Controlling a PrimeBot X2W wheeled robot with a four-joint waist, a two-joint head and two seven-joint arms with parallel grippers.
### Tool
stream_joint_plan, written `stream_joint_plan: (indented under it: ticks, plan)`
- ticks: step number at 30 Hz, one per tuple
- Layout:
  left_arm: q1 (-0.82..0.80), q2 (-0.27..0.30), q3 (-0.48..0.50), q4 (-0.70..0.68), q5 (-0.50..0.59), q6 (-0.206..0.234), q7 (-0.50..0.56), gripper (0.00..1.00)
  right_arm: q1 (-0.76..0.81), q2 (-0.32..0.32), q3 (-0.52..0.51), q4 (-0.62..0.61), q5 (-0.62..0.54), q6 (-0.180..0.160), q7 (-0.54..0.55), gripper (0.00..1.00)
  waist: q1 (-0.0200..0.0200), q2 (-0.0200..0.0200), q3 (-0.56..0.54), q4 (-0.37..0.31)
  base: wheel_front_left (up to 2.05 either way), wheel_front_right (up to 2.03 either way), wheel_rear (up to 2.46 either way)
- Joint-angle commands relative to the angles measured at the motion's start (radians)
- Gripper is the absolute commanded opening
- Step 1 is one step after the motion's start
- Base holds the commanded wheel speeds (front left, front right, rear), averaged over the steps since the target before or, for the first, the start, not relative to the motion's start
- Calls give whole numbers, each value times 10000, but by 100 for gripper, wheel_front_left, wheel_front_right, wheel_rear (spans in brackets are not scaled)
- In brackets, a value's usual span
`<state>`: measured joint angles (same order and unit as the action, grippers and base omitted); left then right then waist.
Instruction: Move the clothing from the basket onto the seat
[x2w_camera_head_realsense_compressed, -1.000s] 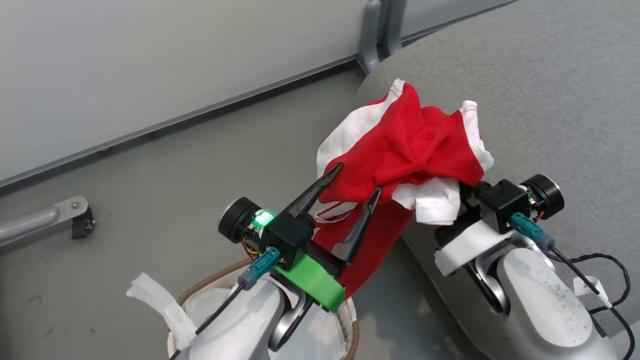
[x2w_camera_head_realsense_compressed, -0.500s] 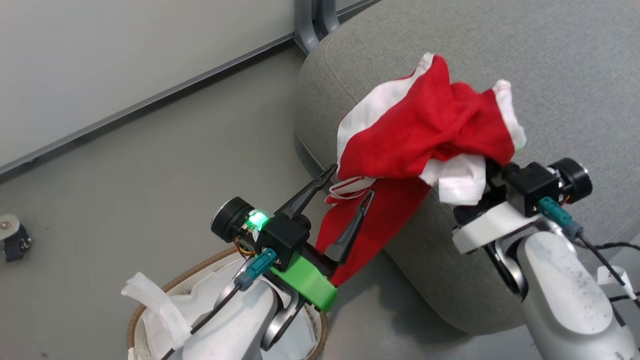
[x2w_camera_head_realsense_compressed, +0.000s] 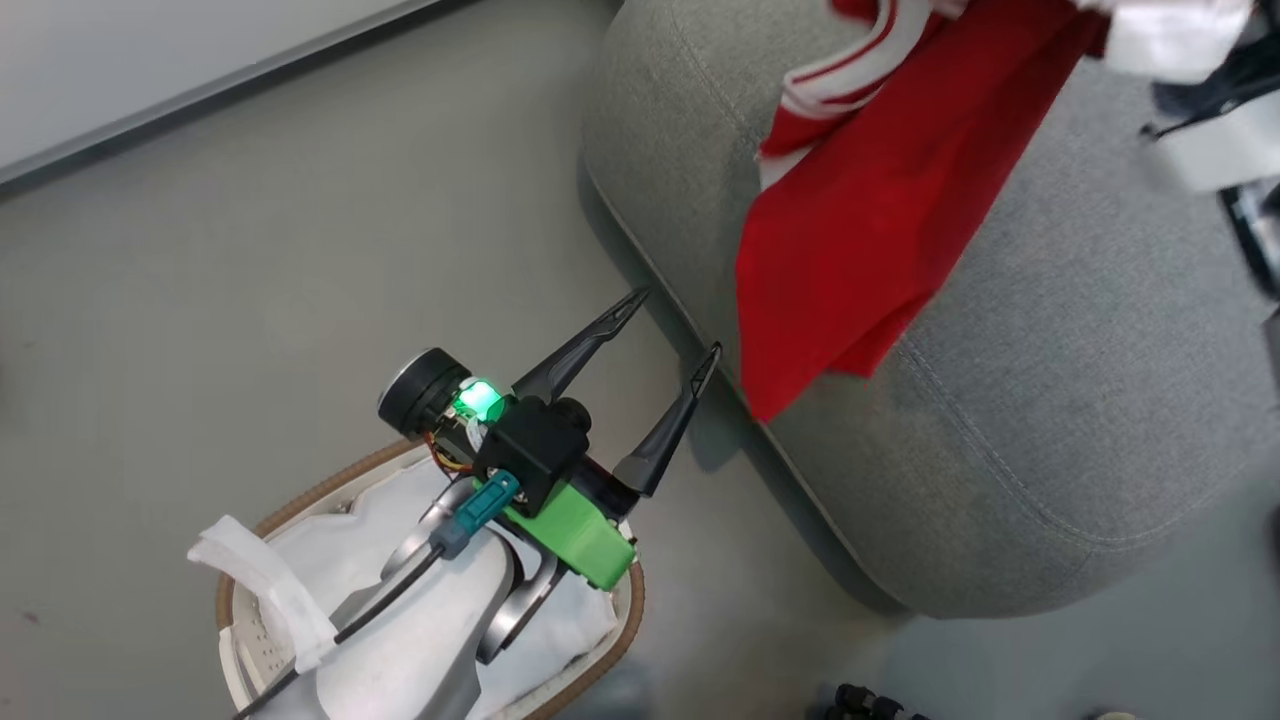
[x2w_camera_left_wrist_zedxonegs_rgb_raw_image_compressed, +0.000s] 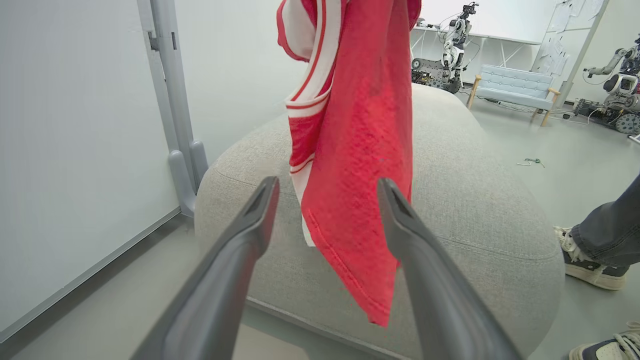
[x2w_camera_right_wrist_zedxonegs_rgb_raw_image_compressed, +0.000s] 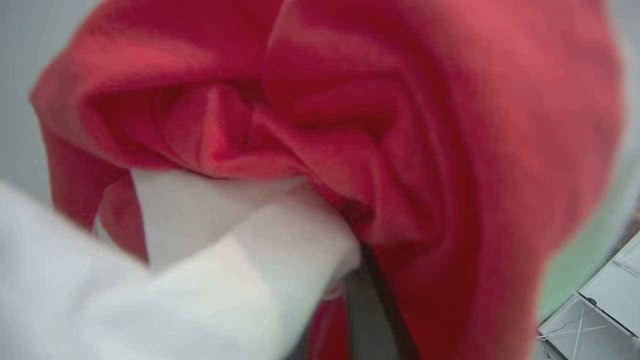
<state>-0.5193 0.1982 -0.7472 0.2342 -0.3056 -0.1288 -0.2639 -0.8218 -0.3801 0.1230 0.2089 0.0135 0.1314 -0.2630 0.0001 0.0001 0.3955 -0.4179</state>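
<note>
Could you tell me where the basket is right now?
Head view, lower left: the basket sits on the floor under the left arm, left of the seat.

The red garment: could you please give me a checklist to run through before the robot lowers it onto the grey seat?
1. Red fabric garment with white stripes out of the oval white basket with tan woven rim: ok.
2. Garment above the large light grey woven seat cushion: ok, though its lowest corner hangs at the cushion's edge.
3. Left gripper clear of the garment: ok, open and apart.
4. Right gripper's hold: ok, the garment hangs from it.
5. Person's white shoe off the cushion: ok, on the floor beside it.
</note>
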Motion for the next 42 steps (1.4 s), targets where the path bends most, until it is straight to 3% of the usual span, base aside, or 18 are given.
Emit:
stream_joint_plan:
  ticks: [1, 12, 19, 27, 40, 41, 42]
  plan:
    - [-232, 151, -15, -47, 26, -34, -10, 100, -453, -242, -169, 87, -69, -14, -25, 0, -1, -1, 690, 345, 0, 0, 0]
    - [-512, 608, -11, -305, -64, -34, -8, 100, -2454, -1355, -1844, 472, -929, -15, 312, 0, -1, -1, 1567, 968, 0, 0, 0]
    - [-632, 749, -23, -417, -65, -34, -9, 100, -2370, -1589, -2756, 1252, -1066, -15, 470, 0, -1, -1, 2061, 1247, 0, 0, 0]
    - [-733, 983, -32, -379, -91, -34, -9, 100, -1558, -964, -3700, 2716, -1474, -15, 721, 0, -1, -1, 2635, 1444, 0, 0, 0]
    - [-806, 1098, 230, -210, -112, -34, -9, 100, -461, 430, -4309, 4724, -1313, -15, 670, 0, -1, -1, 2909, 1679, 0, 0, 0]
    - [-782, 1089, 270, -166, -112, -34, -9, 100, -382, 511, -4403, 4803, -1359, -15, 587, 2, -1, -1, 2867, 1679, 0, 0, 0]
    - [-756, 1079, 296, -132, -113, -34, -9, 100, -325, 562, -4450, 4859, -1416, -15, 521, 25, -1, -1, 2827, 1674, 0, 0, 0]
